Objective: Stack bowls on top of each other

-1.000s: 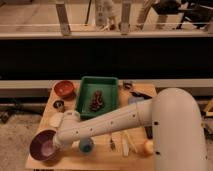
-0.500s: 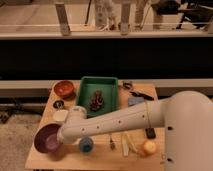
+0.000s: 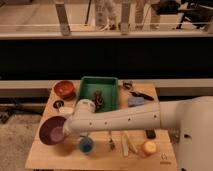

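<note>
The large dark purple-maroon bowl (image 3: 51, 132) hangs at the table's left front edge, tilted a little and held at its right rim. My gripper (image 3: 68, 130) sits at the end of the white arm (image 3: 120, 119), against that rim; the wrist mostly hides it. The smaller red-orange bowl (image 3: 64, 89) stands upright at the table's back left corner, behind the purple one and apart from it.
A green tray (image 3: 111, 90) with a dark lump in it stands at the back centre. A tiny dark metal cup (image 3: 59, 104) lies between the bowls. A blue cup (image 3: 86, 145), utensils (image 3: 127, 142), an orange ball (image 3: 149, 147) and a grey-blue pad (image 3: 135, 101) lie on the wooden table (image 3: 45, 157).
The arm has swung the purple bowl up and away from the front left corner, toward the red-orange bowl. The other things have not moved.
</note>
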You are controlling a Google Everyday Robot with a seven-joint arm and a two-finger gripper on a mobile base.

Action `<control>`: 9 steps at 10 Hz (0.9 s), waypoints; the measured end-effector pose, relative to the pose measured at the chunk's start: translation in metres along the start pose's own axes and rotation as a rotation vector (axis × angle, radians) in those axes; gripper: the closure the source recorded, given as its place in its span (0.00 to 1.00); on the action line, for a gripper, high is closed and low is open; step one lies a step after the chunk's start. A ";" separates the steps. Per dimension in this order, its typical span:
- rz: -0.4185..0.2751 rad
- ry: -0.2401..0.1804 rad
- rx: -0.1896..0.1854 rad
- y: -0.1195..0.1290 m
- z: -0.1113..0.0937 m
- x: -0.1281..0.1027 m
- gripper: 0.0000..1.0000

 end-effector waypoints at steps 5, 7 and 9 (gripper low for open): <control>-0.004 0.019 -0.026 0.008 -0.028 0.032 1.00; 0.006 0.020 -0.023 0.013 -0.036 0.039 1.00; 0.015 0.015 -0.006 0.009 -0.042 0.053 1.00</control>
